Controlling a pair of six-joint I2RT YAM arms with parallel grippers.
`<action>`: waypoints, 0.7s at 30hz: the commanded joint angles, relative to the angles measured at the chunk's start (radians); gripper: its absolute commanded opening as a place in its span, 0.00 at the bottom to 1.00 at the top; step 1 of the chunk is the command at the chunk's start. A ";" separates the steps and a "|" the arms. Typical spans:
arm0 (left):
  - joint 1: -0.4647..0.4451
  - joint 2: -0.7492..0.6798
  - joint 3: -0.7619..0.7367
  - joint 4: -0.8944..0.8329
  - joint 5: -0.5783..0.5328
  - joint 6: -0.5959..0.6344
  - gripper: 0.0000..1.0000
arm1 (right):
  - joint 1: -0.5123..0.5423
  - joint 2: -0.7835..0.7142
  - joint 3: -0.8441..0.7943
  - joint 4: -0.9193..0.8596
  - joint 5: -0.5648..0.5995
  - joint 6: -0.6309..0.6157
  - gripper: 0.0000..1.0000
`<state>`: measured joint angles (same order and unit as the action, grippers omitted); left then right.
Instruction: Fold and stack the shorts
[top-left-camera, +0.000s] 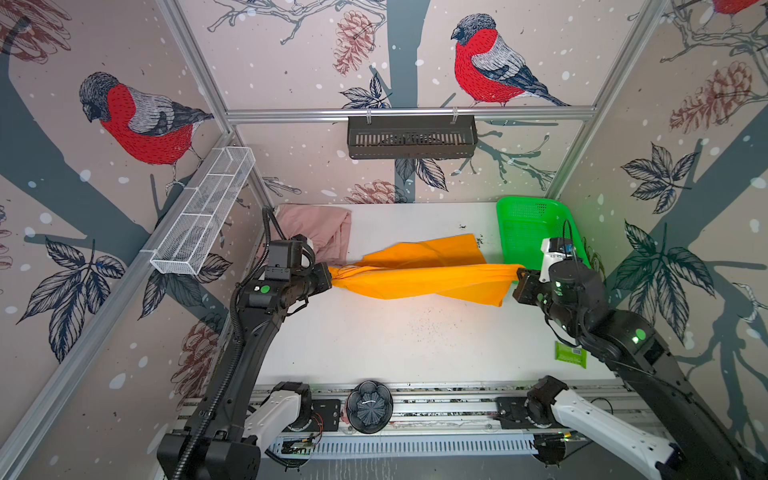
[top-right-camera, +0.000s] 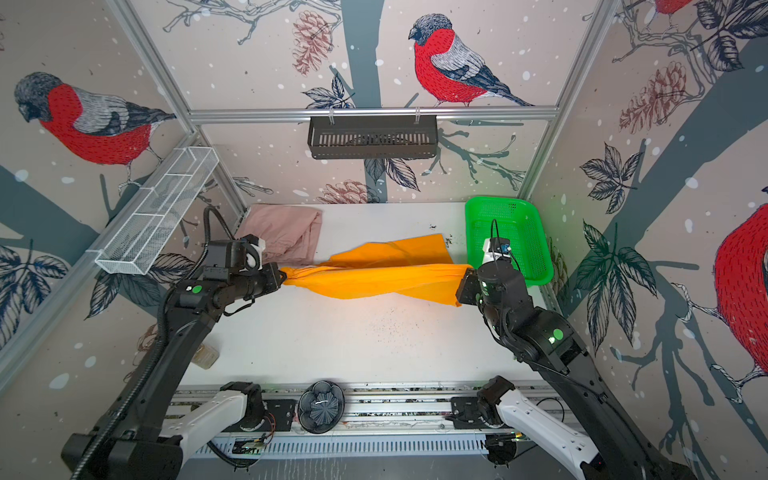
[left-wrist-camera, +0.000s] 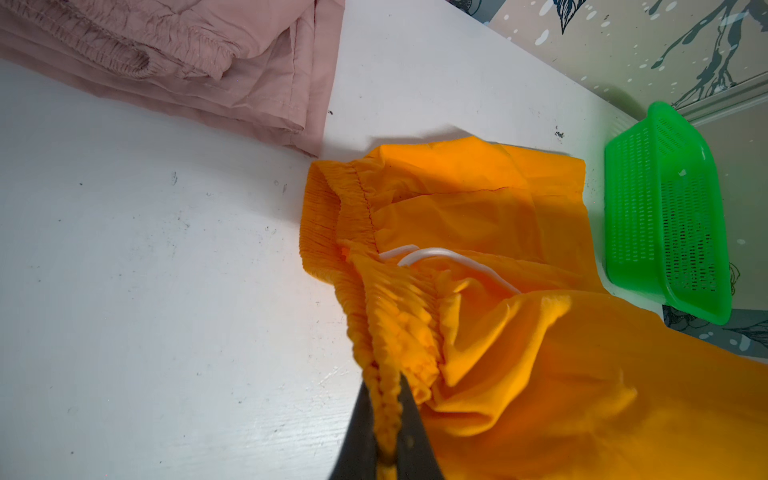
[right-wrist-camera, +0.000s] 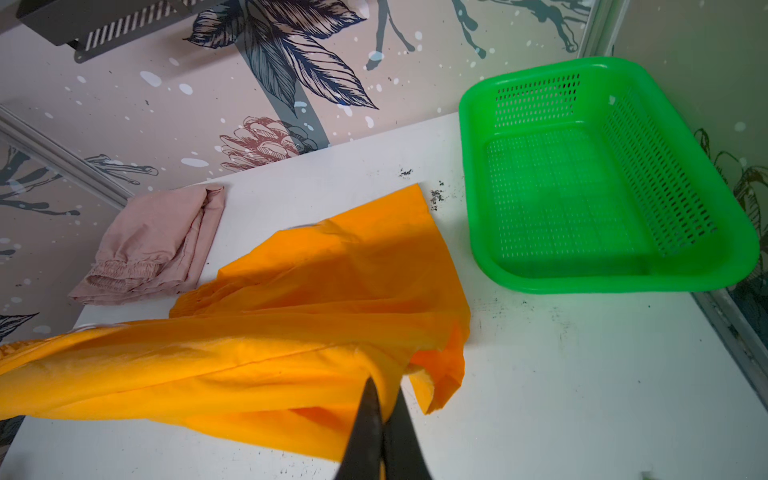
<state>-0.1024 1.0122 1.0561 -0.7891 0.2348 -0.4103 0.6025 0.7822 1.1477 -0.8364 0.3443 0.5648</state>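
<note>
Soft, light bright orange cloth shorts (top-left-camera: 415, 278) sag over the white worktop (top-left-camera: 415, 340), left tool (left-wrist-camera: 384, 390) clamped on the gathered waistband, right tool (right-wrist-camera: 384, 392) pinching a leg hem: probably the surest holds. Folded dusty pink cloth shorts (top-left-camera: 320, 228) lie far-left

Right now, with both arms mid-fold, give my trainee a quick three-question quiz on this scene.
1. True or false: the pink shorts lie folded on the table.
2. The left gripper pinches the orange shorts by the: A waistband, B leg hem, C drawstring.
3. Fill in: the right gripper is shut on the end nearer the green ____.
Key: 1 true; 2 A; 3 basket.
</note>
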 joint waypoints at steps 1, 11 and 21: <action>0.000 -0.030 0.024 -0.135 -0.103 0.028 0.00 | -0.009 0.053 0.034 -0.119 -0.019 -0.095 0.01; -0.005 -0.052 0.018 -0.233 -0.111 0.038 0.00 | -0.013 0.087 0.128 -0.179 -0.072 -0.123 0.01; -0.006 -0.048 -0.006 -0.207 -0.080 0.042 0.00 | -0.066 0.170 0.166 -0.130 -0.135 -0.220 0.01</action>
<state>-0.1078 0.9672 1.0592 -0.9939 0.1875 -0.3847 0.5495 0.9455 1.3102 -0.9951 0.1978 0.3893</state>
